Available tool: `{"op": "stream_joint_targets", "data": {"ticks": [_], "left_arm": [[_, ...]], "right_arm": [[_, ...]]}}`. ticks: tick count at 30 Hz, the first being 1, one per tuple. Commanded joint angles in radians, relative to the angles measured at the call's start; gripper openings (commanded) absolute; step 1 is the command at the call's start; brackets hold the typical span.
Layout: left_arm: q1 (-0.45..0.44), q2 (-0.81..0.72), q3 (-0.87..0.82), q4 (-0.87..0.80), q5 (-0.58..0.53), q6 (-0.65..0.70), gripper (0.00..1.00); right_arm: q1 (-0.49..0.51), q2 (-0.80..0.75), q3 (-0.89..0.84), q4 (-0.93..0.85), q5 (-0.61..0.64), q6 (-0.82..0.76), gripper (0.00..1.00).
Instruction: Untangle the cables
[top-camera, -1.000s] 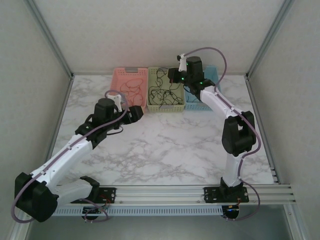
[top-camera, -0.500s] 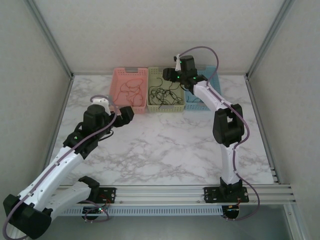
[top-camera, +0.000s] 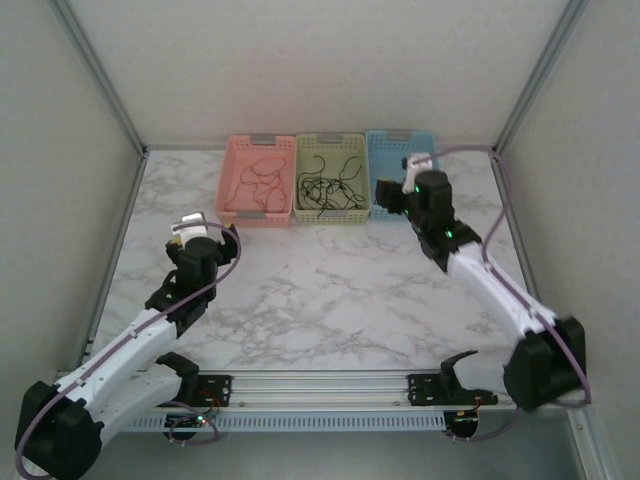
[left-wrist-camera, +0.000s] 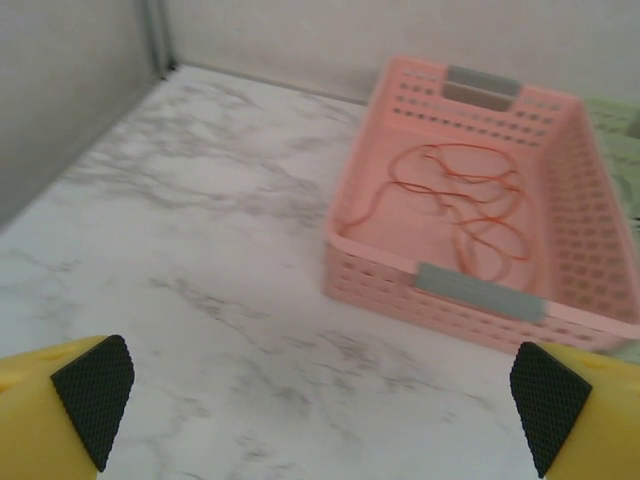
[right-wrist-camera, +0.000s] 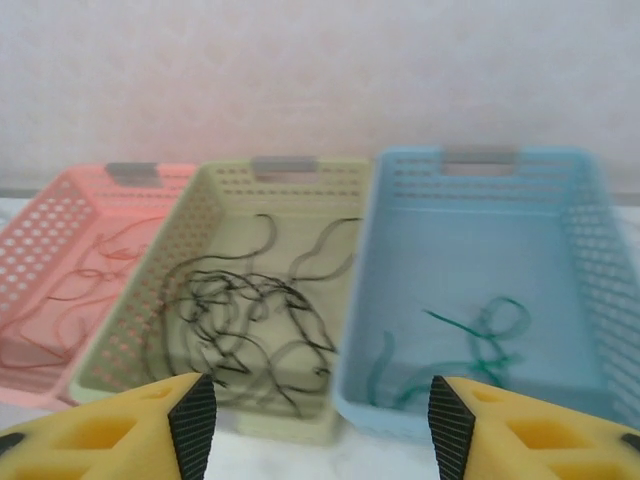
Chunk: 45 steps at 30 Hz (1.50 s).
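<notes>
Left arm (top-camera: 135, 338), right arm (top-camera: 495, 295), jaws apart

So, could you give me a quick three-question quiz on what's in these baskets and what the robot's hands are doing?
1. Which basket holds the black cables? A pink, B yellow-green, C blue.
2. True or false: the left gripper and right gripper both stand open and empty.
3. Name the colour of what lies in the pink basket.
Key: 1 B, the yellow-green basket. 2 True. 3 Red-orange cables.
</notes>
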Motion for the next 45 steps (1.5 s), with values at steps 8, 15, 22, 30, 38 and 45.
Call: {"op": "stream_joint_targets", "data": {"ticks": [8, 15, 22, 30, 38, 45], "left_arm": [[0.114, 0.111, -0.210, 0.405, -0.016, 0.246, 0.98], [0.250, 0.370, -0.200, 0.671, 0.168, 0.214, 0.97], [0.367, 0.608, -0.155, 0.855, 0.336, 0.220, 0.95], [0.408, 0.645, -0.090, 0.764, 0.428, 0.204, 1.00], [0.408, 0.644, -0.091, 0.763, 0.428, 0.204, 1.00], [0.409, 0.644, -0.091, 0.763, 0.428, 0.204, 1.00]], "right_arm": [[-0.095, -0.189, -0.438, 0.152, 0.285, -0.072, 0.63], [-0.218, 0.032, -0.632, 0.661, 0.295, -0.082, 0.62], [-0.292, 0.247, -0.597, 0.857, 0.184, -0.102, 0.55], [-0.313, 0.327, -0.556, 0.840, 0.113, -0.102, 0.58], [-0.313, 0.330, -0.559, 0.855, 0.112, -0.104, 0.99], [-0.312, 0.331, -0.561, 0.858, 0.113, -0.106, 0.99]]}}
